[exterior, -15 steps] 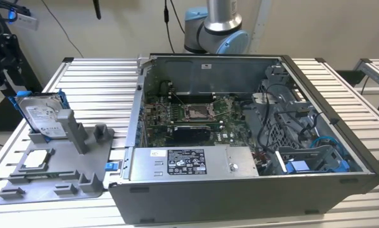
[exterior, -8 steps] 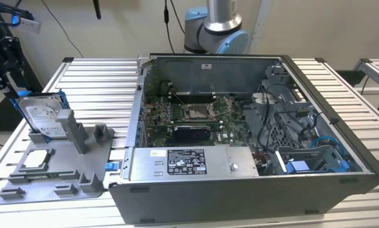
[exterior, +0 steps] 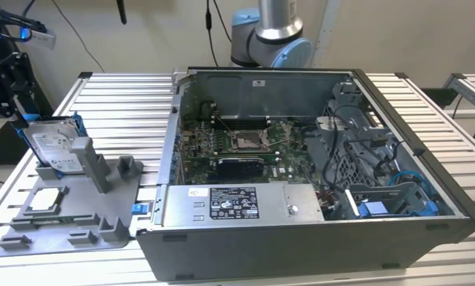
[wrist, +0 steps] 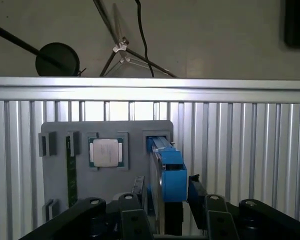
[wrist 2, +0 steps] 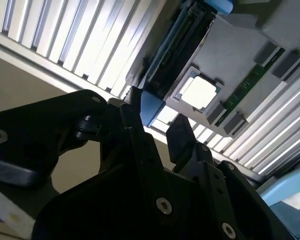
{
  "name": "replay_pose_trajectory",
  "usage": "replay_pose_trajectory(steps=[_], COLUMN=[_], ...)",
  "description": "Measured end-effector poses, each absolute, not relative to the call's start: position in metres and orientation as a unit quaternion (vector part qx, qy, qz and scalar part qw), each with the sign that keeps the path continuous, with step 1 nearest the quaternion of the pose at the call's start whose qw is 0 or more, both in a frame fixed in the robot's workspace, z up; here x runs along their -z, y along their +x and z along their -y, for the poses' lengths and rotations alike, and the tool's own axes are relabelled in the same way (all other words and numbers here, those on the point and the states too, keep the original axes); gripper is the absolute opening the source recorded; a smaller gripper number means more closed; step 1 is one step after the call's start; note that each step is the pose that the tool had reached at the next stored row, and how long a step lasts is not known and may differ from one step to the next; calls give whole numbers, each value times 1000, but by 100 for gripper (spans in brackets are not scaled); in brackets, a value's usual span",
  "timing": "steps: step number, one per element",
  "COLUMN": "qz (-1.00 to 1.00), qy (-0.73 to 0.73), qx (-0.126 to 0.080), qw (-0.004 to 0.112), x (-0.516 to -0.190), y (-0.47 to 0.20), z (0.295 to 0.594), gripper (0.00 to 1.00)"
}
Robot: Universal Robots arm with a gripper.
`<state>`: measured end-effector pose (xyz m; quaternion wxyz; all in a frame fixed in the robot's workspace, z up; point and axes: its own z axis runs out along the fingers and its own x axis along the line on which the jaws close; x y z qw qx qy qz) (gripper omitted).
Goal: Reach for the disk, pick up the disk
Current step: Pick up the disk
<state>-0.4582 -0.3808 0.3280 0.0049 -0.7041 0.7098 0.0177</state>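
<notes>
Disk (exterior: 53,146) stands on edge in the slot of a grey holder (exterior: 83,205). White label faces the exterior view's camera; blue rails run along its edges. The holder sits on the slatted table (exterior: 118,101), at the exterior view's left of the open PC case (exterior: 301,250).

Gripper (wrist: 166,187) is directly over the disk's top edge. Fingers are spread, one on each side of the disk. In the first wrist view the left finger (wrist: 138,189) sits beside the metal face and the other finger (wrist: 195,186) just outside the blue rail (wrist: 174,177). A narrow gap shows on each side, so no clamp on the disk. The second wrist view agrees: the blue rail end (wrist 2: 151,107) lies between the two black fingertips.

Disk remains seated in the holder, not lifted.

Also on the holder:
- a square silver chip (wrist: 105,152) in its recess, near the disk slot
- a thin green board (wrist: 71,170) further along

Arm base (exterior: 269,36) stands behind the case. The case lid is off and the motherboard (exterior: 246,140) is exposed.
</notes>
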Motion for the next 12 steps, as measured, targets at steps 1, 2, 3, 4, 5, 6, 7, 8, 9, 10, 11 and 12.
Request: replay_pose_trajectory(steps=[1,2,3,4,5,6,7,8,9,10,11,12], qz=[-710,-710,-709,-709,-709,-709,-709,-708,-708,-708,-707,-707], qy=[-704,-704,-705,-705,-705,-705,-705,-706,-706,-706,-707,-707], qx=[-18,-18,-18,-18,-18,-18,-18,-18,-18,-18,-18,-17], qw=[5,5,5,5,5,5,5,5,5,5,5,5], x=[-326,-324,-323,-321,-319,-317,-315,-313,-312,-310,-308,-306], y=[-458,-458,-458,-458,-458,-458,-458,-458,-458,-458,-458,-458], z=[381,380,380,380,380,380,379,379,379,379,379,379], gripper=[100,100,100,100,100,100,100,100,100,100,100,100])
